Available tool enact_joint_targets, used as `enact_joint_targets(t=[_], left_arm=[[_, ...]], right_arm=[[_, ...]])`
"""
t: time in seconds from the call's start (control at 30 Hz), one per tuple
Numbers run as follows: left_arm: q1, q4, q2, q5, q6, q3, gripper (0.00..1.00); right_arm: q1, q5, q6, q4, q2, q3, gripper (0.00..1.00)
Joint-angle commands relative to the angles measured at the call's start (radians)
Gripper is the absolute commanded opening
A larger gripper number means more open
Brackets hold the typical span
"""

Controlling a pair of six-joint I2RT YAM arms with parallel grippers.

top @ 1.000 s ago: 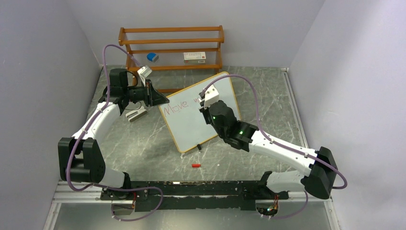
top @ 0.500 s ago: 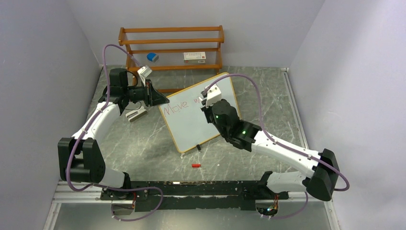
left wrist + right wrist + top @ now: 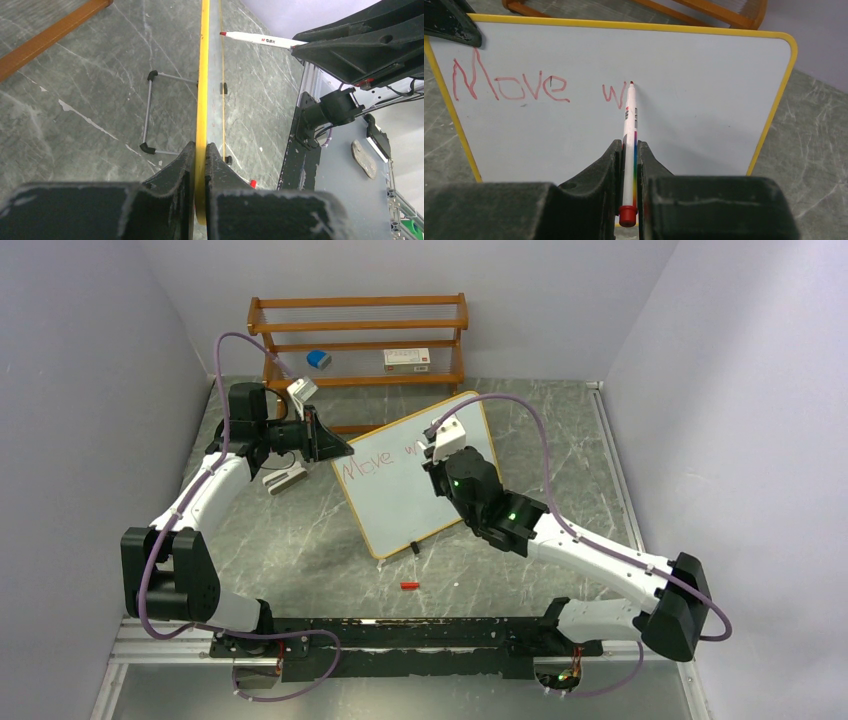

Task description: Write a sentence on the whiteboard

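my left gripper [image 3: 200,148] pinches the whiteboard [image 3: 704,115] by its yellow edge, the board standing tilted on the table [image 3: 300,540]. my right gripper [image 3: 630,146] clamps a marker [image 3: 629,120], tip at the board (beside a red "w").

You had plain pale lilac walls [image 3: 90,340] closing in three sides of a grey marbled tabletop [image 3: 300,550], and a brown slatted wooden rack [image 3: 358,325] stood against the back wall under even light.
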Motion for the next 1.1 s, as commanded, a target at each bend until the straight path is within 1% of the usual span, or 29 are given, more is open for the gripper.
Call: enact_joint_targets(t=[0.0,0.53,0.77,1.07], left_arm=[[0.012,-0.027,0.011,-0.035,0.055,0.011,0.05],[0.012,-0.028,0.012,-0.024,0.055,0.011,0.05],[0.012,-0.035,0.014,-0.042,0.055,0.014,0.05],[0.012,-0.036,0.012,-0.049,0.055,0.015,0.05]], right_arm=[[-0.012,0.006,0.005,0.025,0.014,-0.01,0.0],[-0.024,-0.035,0.005,0.05,0.043,-0.002,0.0],[-0.024,-0.013,0.005,0.02,0.002,-0.018,0.0],[-0.024,-0.015,0.052,-0.013,-0.039,-0.048,0.0]])
